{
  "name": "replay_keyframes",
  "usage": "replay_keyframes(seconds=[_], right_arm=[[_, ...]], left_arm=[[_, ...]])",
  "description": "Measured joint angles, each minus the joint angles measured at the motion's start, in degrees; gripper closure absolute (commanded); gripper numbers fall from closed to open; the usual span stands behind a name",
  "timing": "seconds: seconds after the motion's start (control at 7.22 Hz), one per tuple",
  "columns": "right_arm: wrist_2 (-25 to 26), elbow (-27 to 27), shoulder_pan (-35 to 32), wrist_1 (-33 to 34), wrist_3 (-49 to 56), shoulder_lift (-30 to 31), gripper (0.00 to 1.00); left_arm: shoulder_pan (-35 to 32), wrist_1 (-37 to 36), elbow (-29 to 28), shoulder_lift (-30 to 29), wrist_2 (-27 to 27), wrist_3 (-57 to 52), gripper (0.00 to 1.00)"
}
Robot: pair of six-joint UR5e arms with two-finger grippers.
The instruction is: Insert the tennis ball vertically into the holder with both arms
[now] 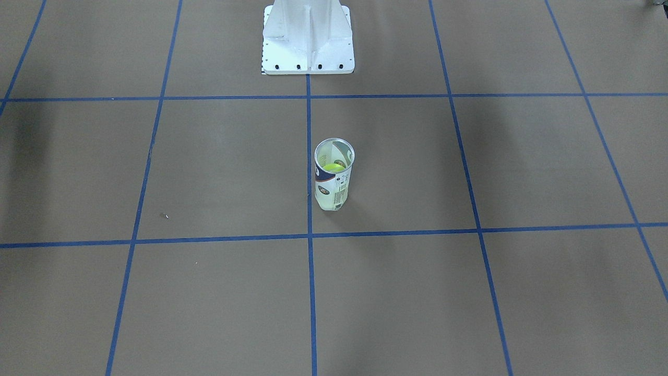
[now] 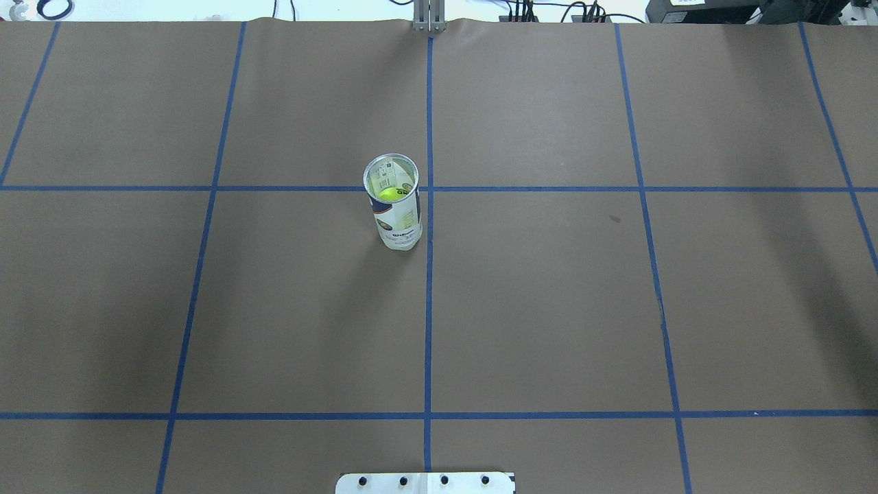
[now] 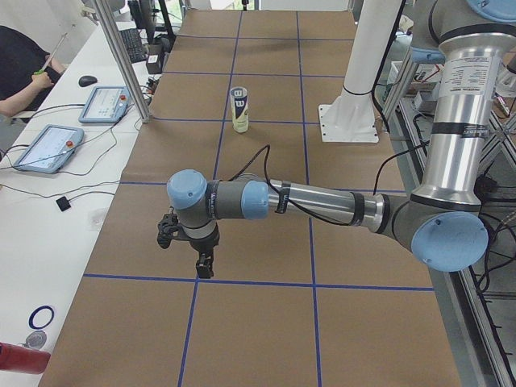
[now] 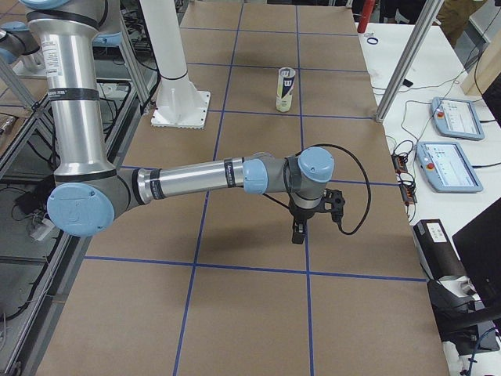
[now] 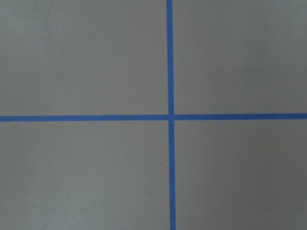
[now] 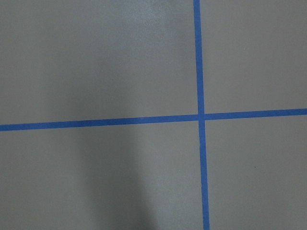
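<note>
The holder [image 2: 396,213], a clear can with a navy-and-white label, stands upright near the table's middle; it also shows in the front view [image 1: 333,185], the left side view [image 3: 239,109] and the right side view [image 4: 285,89]. A yellow-green tennis ball [image 2: 388,193] lies inside it, also seen through the can's mouth in the front view [image 1: 333,168]. My left gripper [image 3: 204,264] hangs over the table far from the holder, shown only in the left side view. My right gripper [image 4: 298,233] hangs likewise at the other end. I cannot tell whether either is open or shut.
The white pedestal base [image 1: 308,42] stands behind the holder, also in the overhead view [image 2: 425,483]. Blue tape lines [image 2: 429,309] grid the brown table. Tablets [image 3: 47,148] and an operator [image 3: 20,68] are beside the table's long edge. Both wrist views show only table and tape.
</note>
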State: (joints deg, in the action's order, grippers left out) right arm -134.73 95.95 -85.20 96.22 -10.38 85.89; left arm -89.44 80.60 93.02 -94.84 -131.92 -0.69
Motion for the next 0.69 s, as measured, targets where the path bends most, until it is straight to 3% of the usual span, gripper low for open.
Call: replay_keyframes(seconds=[0.69], right_arm=[[-0.23,-0.92,-2.55,0.02,8.10,3.64,0.01]], left_arm=[[-0.03,0.15,0.12,0.69,-0.11,-0.18,0.00]])
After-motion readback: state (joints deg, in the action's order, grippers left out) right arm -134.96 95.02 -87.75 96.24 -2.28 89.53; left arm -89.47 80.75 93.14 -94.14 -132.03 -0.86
